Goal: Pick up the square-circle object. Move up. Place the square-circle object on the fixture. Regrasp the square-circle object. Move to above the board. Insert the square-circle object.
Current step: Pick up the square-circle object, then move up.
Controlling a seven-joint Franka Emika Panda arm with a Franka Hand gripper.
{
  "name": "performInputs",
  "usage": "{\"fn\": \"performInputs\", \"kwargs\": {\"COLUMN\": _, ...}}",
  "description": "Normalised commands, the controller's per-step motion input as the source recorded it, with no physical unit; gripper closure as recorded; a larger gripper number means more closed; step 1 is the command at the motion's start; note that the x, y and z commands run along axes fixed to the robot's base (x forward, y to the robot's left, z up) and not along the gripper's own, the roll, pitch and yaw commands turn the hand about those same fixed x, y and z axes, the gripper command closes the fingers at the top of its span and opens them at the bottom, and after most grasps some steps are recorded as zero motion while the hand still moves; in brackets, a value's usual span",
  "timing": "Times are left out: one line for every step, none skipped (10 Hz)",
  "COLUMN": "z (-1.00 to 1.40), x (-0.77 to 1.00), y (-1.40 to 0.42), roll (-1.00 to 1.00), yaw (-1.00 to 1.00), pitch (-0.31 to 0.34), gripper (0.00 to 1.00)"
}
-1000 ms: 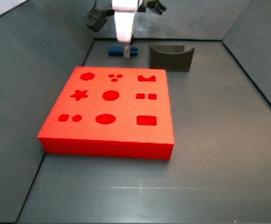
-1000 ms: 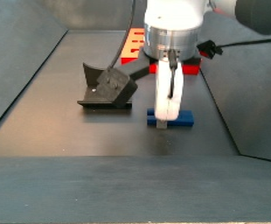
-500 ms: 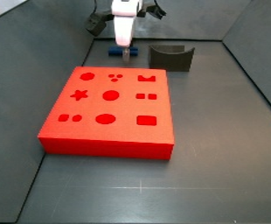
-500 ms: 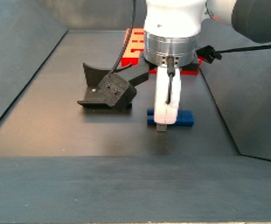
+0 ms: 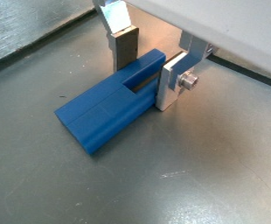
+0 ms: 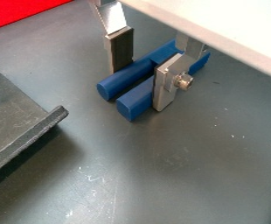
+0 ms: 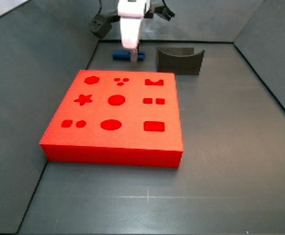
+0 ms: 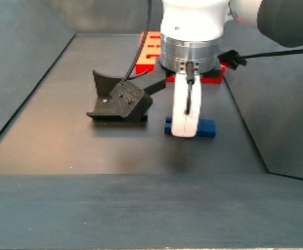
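Between tool [image 6: 144, 68] fingers: square-circle object [image 6: 146, 80].

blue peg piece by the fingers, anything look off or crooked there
Nothing stands out. The blue square-circle object lies flat on the grey floor, undamaged, with the gripper low over it and one finger on each side. The fixture stands beside it, and the red board lies flat.

Dark grey floor [image 7: 219, 165]; grey side walls [image 8: 30, 49]
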Motion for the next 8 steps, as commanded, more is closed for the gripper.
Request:
{"fn": "performInputs", "kwargs": {"z": 0.00, "x": 0.00, "y": 0.00, "roll": 0.00, "yaw": 0.00, "pitch": 0.000, "gripper": 1.00}}
{"fn": "performInputs", "kwargs": {"z": 0.00, "x": 0.00, "y": 0.00, "roll": 0.00, "yaw": 0.00, "pitch": 0.000, "gripper": 1.00}}
{"fn": "performInputs", "kwargs": {"z": 0.00, "x": 0.00, "y": 0.00, "roll": 0.00, "yaw": 0.00, "pitch": 0.000, "gripper": 1.00}}
{"fn": "performInputs", "kwargs": {"z": 0.00, "x": 0.00, "y": 0.00, "roll": 0.00, "yaw": 0.00, "pitch": 0.000, "gripper": 1.00}}
{"fn": "performInputs", "kwargs": {"z": 0.00, "x": 0.00, "y": 0.00, "roll": 0.00, "yaw": 0.00, "pitch": 0.000, "gripper": 1.00}}
{"fn": "performInputs", "kwargs": {"z": 0.00, "x": 0.00, "y": 0.00, "roll": 0.00, "yaw": 0.00, "pitch": 0.000, "gripper": 1.00}}
{"fn": "performInputs", "kwargs": {"z": 0.83, "x": 0.00, "y": 0.00, "roll": 0.00, "yaw": 0.00, "pitch": 0.000, "gripper": 1.00}}
{"fn": "performInputs", "kwargs": {"z": 0.83, "x": 0.00, "y": -0.05, "roll": -0.01, "yaw": 0.01, "pitch": 0.000, "gripper": 1.00}}
